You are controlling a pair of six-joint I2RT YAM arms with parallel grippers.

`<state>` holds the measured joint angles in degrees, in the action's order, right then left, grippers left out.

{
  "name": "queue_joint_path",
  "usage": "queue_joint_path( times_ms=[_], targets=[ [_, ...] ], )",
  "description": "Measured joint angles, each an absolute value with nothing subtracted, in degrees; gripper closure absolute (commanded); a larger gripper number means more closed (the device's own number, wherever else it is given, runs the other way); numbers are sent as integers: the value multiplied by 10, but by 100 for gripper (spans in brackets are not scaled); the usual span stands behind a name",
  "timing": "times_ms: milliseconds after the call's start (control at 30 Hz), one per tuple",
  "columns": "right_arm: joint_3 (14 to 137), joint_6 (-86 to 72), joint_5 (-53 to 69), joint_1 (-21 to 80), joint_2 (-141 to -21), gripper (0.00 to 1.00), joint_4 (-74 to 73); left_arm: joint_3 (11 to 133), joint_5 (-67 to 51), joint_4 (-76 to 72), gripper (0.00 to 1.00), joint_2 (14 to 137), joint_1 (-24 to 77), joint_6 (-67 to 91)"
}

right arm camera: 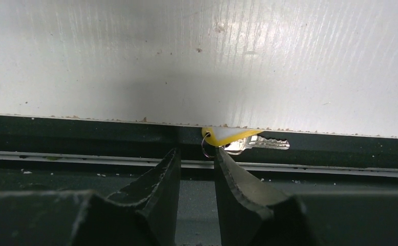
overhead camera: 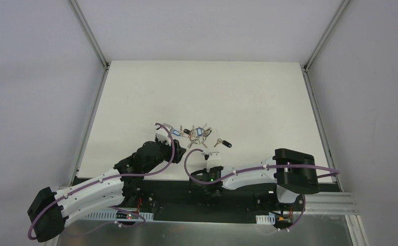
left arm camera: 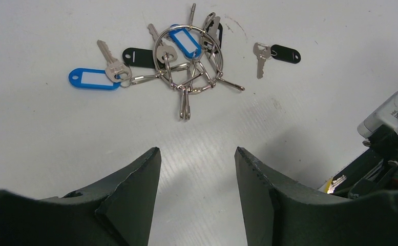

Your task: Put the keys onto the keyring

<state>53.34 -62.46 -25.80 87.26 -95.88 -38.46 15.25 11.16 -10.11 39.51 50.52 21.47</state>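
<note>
The white table carries everything. The left pincer hovers half open and empty, short of the keyring, which lies flat with its blue and black tags. The right pincer stands narrowly apart, gripping nothing. A black-headed key lies near the ring but clear of it. A yellow-headed key sits at the table's near edge, just beyond the right tips.

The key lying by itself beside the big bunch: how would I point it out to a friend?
On the white table, find the crowded keyring near the front edge. Just to its right, clear of the bunch, lies a single key. Unlike the rest, it is not on the big ring, and it carries its own black tag.
</note>
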Motion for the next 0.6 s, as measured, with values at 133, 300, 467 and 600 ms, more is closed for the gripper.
queue_joint_path(
  times_ms=[133,300,467,600],
  targets=[
    [524,-628,-266,873,-963,75,-378,152,112,-101,46,404,505,215],
    [516,-631,-274,874,-963,90,-378,152,112,-102,46,418,505,215],
    [514,-632,-292,877,-962,100,-373,152,112,-102,46,427,505,215],
    [514,-630,-298,878,-961,100,-373,152,112,-103,46,433,505,215]
  ],
)
